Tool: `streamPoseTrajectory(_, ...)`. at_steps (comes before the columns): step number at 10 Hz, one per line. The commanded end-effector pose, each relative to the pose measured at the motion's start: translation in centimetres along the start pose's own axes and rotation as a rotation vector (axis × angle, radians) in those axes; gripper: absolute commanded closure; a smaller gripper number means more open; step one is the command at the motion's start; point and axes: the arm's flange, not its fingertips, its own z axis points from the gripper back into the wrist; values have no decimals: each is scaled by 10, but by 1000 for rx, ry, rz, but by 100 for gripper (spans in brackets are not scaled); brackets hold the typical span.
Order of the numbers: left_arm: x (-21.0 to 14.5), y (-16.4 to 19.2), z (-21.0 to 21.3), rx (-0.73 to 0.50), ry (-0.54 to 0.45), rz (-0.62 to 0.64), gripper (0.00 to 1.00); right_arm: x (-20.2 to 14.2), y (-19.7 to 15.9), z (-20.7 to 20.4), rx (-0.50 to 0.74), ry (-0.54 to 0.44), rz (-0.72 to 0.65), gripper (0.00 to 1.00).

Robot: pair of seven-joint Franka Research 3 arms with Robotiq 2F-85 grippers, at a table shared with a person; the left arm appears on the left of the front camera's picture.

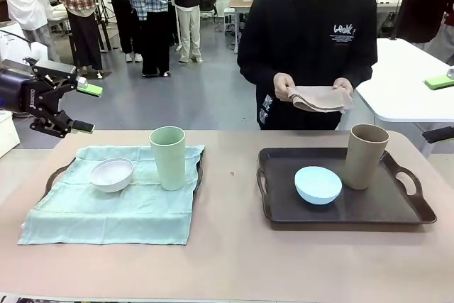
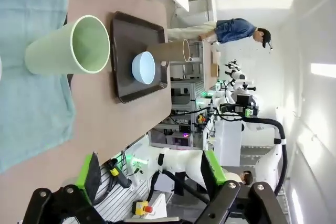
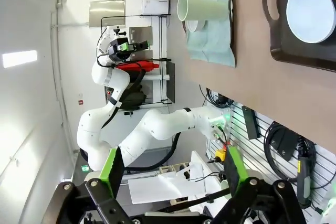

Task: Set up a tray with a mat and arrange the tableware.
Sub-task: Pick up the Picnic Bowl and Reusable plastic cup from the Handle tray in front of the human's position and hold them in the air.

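Observation:
On the left, a dark tray [image 1: 53,179] carries a teal mat [image 1: 106,207] with a white bowl [image 1: 112,174] and a pale green cup [image 1: 169,157] on it. The right tray [image 1: 383,207] is bare and holds a light blue bowl [image 1: 318,184] and a tan cup [image 1: 366,155]. At the far side a person holds a folded beige mat [image 1: 319,98] in both hands. My left gripper [image 1: 86,108] hangs open above the table's far left corner, holding nothing. My right gripper [image 3: 173,177] is open and off the table, with the blue bowl [image 3: 311,13] far ahead of it.
A strip of bare brown tabletop [image 1: 230,196] separates the two trays. A white table [image 1: 411,90] stands behind on the right. Several people stand farther back on the left.

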Motion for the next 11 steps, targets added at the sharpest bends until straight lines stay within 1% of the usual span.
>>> streamPoseTrajectory(1, 4, 11, 0, -38, 21, -39, 0, 0, 2, -1, 11, 4, 18, 0)
streamPoseTrajectory(11, 4, 11, 0, -38, 21, -39, 0, 0, 2, -1, 11, 4, 18, 0)
